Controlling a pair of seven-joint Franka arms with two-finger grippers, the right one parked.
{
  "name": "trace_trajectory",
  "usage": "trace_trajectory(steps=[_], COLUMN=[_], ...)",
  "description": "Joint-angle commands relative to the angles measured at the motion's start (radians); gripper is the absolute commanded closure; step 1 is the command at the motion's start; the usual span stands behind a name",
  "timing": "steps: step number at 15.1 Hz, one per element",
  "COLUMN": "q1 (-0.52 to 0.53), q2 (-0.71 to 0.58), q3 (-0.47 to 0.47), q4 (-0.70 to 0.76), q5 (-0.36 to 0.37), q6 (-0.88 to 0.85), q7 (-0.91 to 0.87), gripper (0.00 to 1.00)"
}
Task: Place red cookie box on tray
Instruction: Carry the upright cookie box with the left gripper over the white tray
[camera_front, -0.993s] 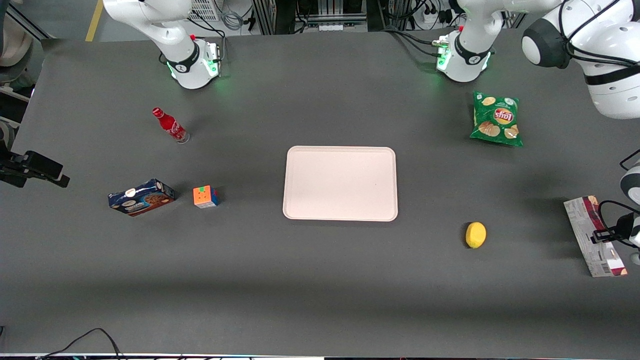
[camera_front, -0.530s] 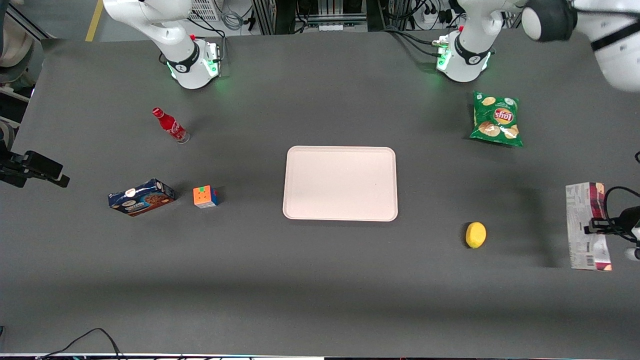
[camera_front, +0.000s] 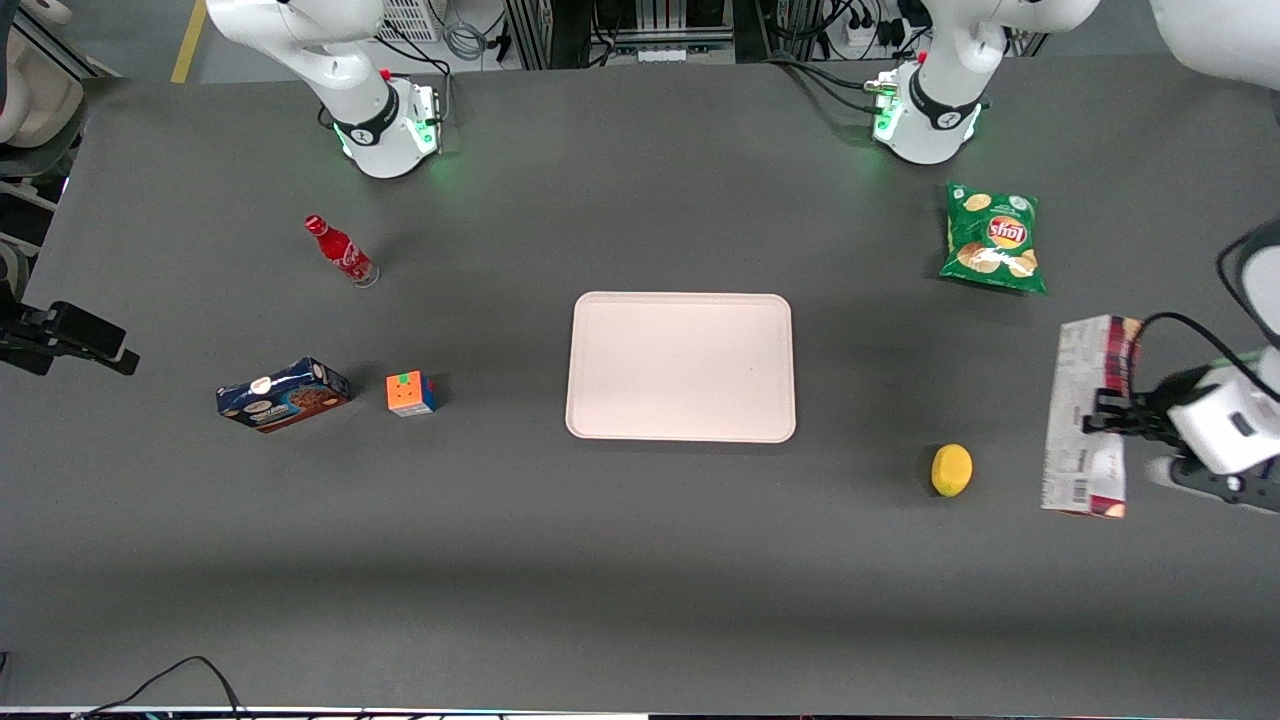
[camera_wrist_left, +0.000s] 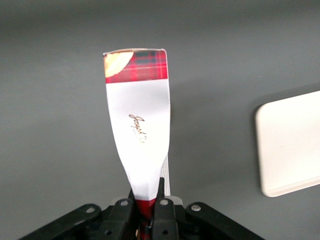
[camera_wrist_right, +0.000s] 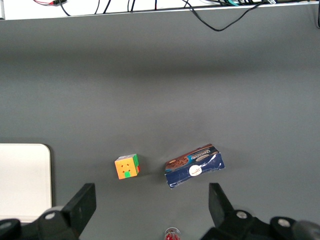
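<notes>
Aloft, claw (camera_front: 1098, 415) grips red cookie box (camera_front: 1085, 420); tray (camera_front: 680, 367) well apart.

Table (camera_front: 640, 560) w/ chips bag (camera_front: 992, 238), lemon (camera_front: 951, 470), cube (camera_front: 411, 393), blue box (camera_front: 282, 395), soda bottle (camera_front: 340, 250).

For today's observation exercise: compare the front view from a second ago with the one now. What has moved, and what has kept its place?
The gripper, shut on the red cookie box, has carried it from the working arm's end of the table toward the tray, and the box has turned from slanted to nearly straight. The tray, lemon, chip bag, cube, blue box and bottle stayed put.
</notes>
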Motion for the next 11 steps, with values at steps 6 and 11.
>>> trace_trajectory(steps=[6, 11], q1=[-0.158, -0.179], q2=[-0.085, -0.183], q3=[-0.163, -0.343], q4=[-0.081, -0.331], q5=[0.033, 0.155], q6=[0.101, 0.407], q7=[-0.482, -0.749], gripper=[1.0, 1.0])
